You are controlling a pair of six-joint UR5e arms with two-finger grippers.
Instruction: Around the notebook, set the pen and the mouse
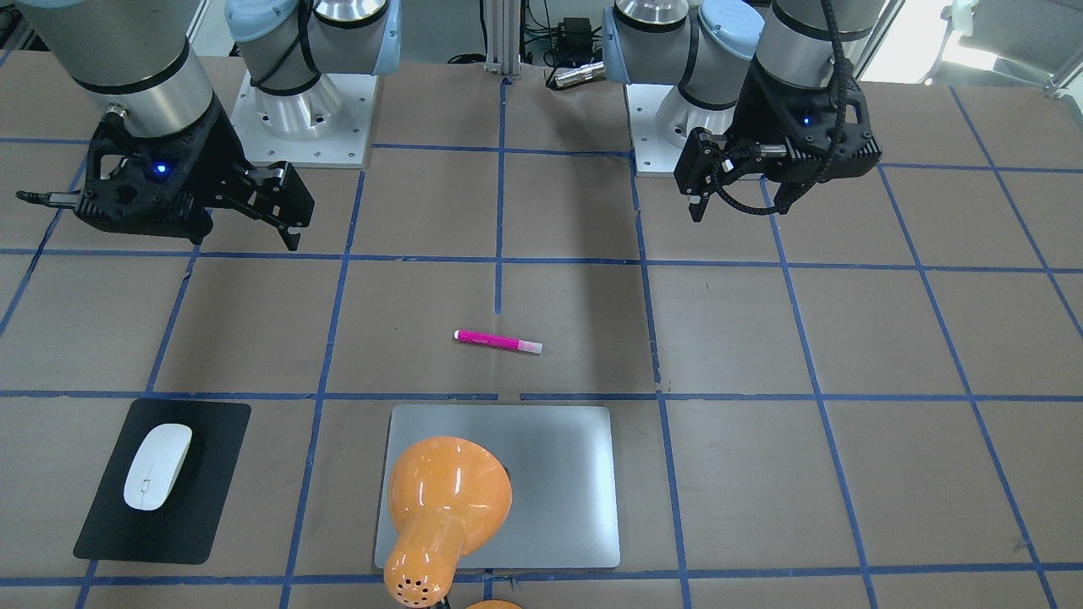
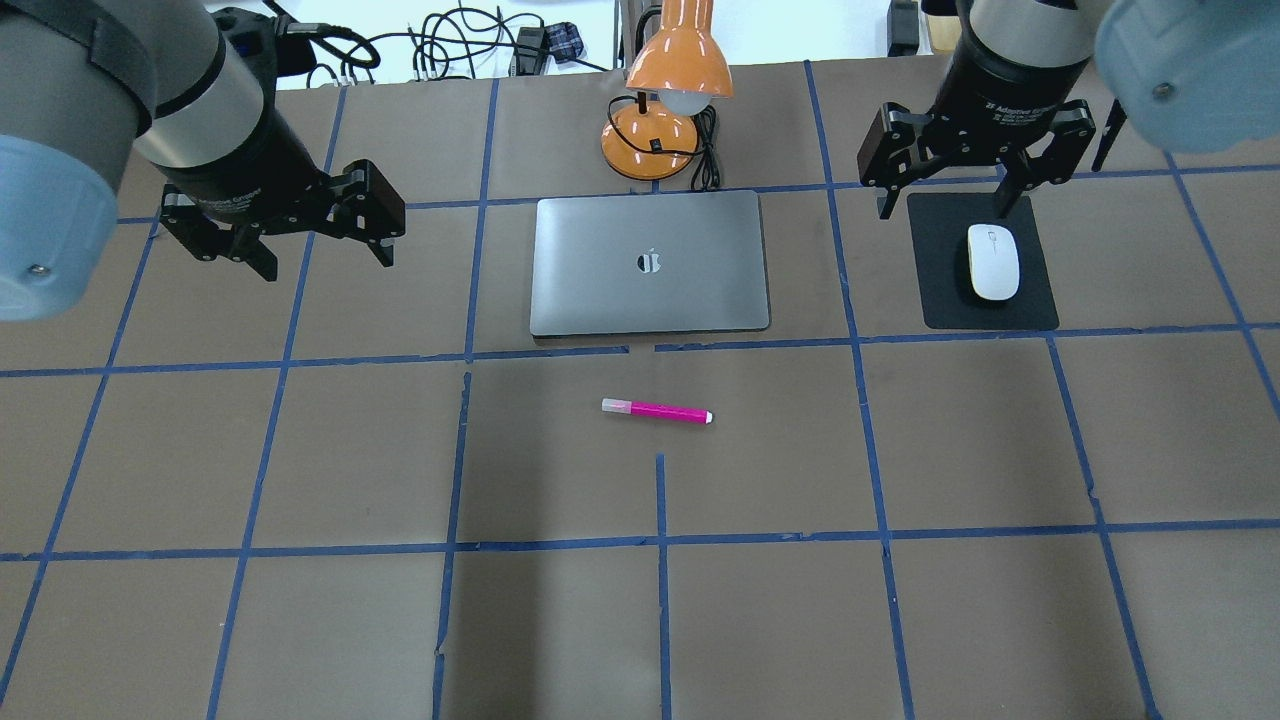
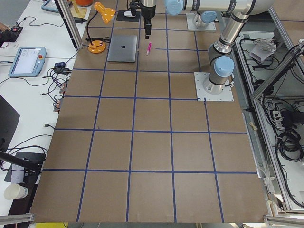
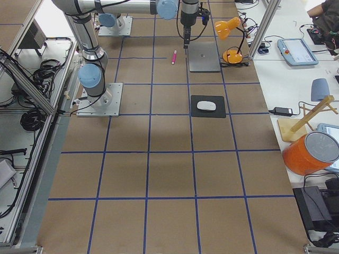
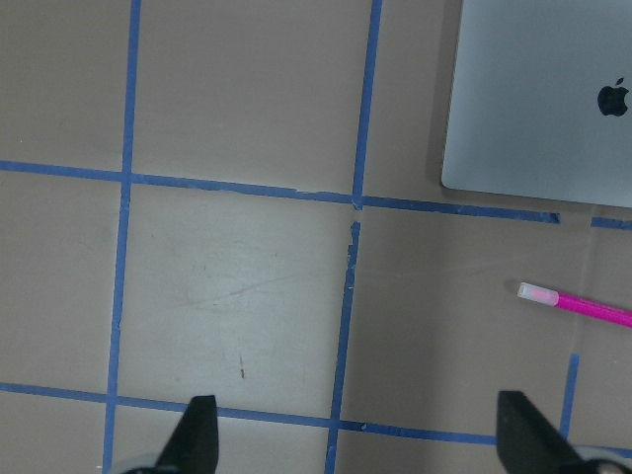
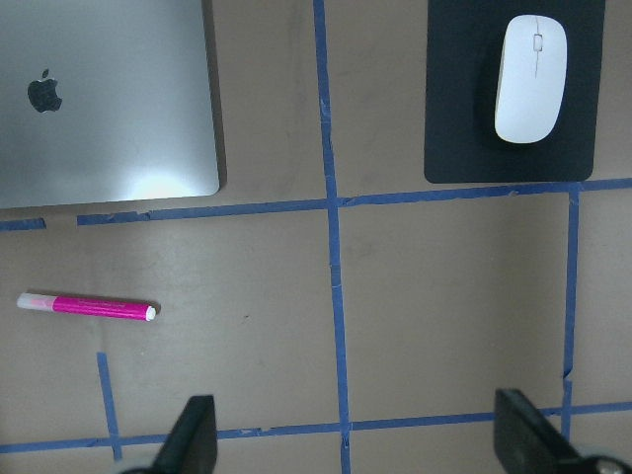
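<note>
**Both grippers empty, jaws spread**

In your overhead view the pen [image 2: 657, 411] lies mid-frame, just below the notebook [image 2: 650, 262] and not touching it. The mouse [image 2: 993, 261] rests on a black mat [image 2: 940, 305] at upper right, under the right gripper [image 2: 945, 210]. The left gripper [image 2: 325, 262] hangs at upper left.

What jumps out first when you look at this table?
The bright magenta pen pops first. It lies alone in the middle of the brown table, on the robot's side of the silver notebook. Next comes the shiny orange lamp, standing just past the notebook's far edge. Off to the robot's right, the white mouse sits on a black mat.
</note>
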